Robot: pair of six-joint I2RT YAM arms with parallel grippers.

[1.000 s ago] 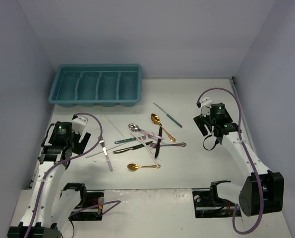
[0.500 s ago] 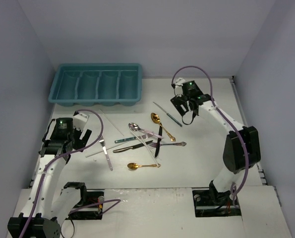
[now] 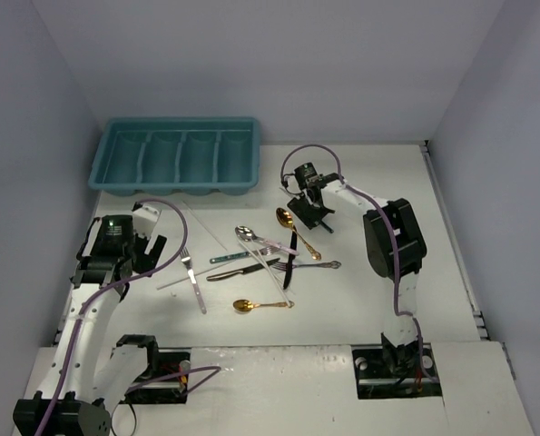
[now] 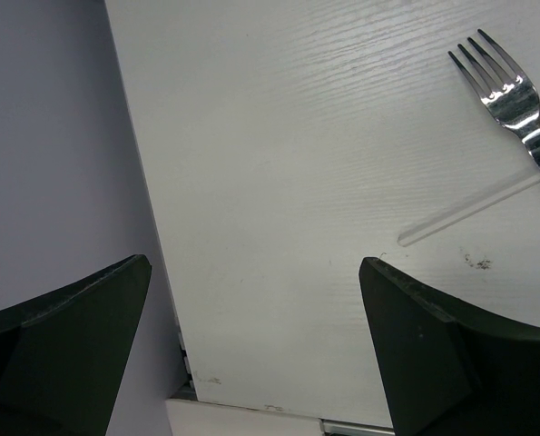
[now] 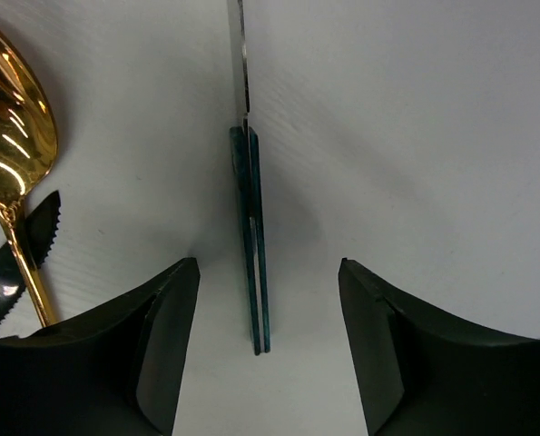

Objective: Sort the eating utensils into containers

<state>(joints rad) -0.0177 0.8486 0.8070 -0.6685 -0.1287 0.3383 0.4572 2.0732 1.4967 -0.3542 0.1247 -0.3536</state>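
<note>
Teal plastic is marking the far left of the tabletop, where the tray is sitting with its four compartments side by side, just beyond the left end effector.

The right end effector is hanging over the teal-handled knife, right of the tray. Its jaws are standing partly open and straddling the handle. Bare tabletop is showing on both sides of the handle, so nothing is gripped. Whether the fingertips are touching the surface is hard to tell, possibly not. Just left of that knife the gold spoon is lying bowl up, and the serrated tip of a black knife is poking out beside its neck, leaving less room on the left finger's side than on the right.

The left end effector is hovering wide open and holding nothing, close to the tabletop's left edge, where the grey wall is meeting it. A fork and a chopstick are lying ahead to its right, clear of the fingers.

The other utensils are lying crossed in a loose heap between the arms.
</note>
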